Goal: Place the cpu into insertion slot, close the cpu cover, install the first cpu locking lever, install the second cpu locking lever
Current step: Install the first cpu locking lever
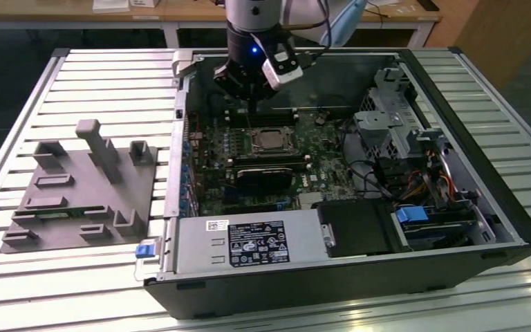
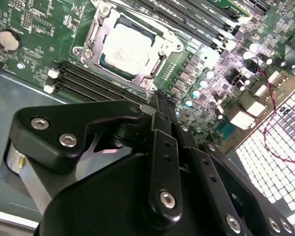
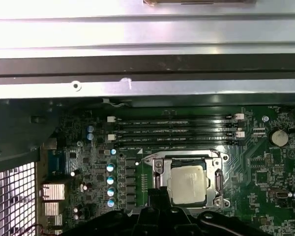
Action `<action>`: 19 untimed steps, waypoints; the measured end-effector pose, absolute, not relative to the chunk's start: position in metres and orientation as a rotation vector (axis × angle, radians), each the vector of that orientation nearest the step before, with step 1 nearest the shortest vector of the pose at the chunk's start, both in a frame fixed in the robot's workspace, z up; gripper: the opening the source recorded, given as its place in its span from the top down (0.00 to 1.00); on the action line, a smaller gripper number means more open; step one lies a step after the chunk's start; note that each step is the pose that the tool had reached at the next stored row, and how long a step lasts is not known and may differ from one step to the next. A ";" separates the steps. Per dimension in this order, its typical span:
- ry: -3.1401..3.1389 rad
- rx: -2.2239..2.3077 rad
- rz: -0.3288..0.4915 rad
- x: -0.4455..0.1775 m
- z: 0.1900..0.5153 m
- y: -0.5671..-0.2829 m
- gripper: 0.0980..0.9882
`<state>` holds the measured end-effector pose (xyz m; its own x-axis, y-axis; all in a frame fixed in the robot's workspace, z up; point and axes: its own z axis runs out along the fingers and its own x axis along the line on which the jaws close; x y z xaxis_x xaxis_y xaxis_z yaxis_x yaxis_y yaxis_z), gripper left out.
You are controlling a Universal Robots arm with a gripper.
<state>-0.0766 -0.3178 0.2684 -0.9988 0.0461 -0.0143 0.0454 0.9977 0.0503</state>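
Note:
The cpu (image 1: 269,140), a silver-grey square, lies flat in the insertion slot (image 1: 282,146) on the green board inside the open computer case. In both wrist views the cpu (image 2: 125,48) (image 3: 187,183) sits framed by the silvery cpu cover (image 2: 96,37) (image 3: 159,169), which lies down around it. My gripper (image 1: 247,111) hangs above the board over the socket's left edge. Its black fingers (image 2: 158,105) come together at a narrow tip with nothing held. I cannot tell how the locking levers stand.
Long black memory slots (image 3: 172,130) run beside the socket. A black block (image 1: 265,176) sits nearer the front, with a power supply (image 1: 247,242) and drive cage (image 1: 386,124) around it. A grey fixture (image 1: 81,187) lies on the slatted table at the exterior view's left.

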 end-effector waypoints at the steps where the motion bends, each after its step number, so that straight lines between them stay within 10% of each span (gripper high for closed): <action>1: 3.124 0.072 0.078 -0.078 0.268 -0.318 0.99; 19: 3.123 0.068 0.078 -0.100 0.261 -0.305 0.99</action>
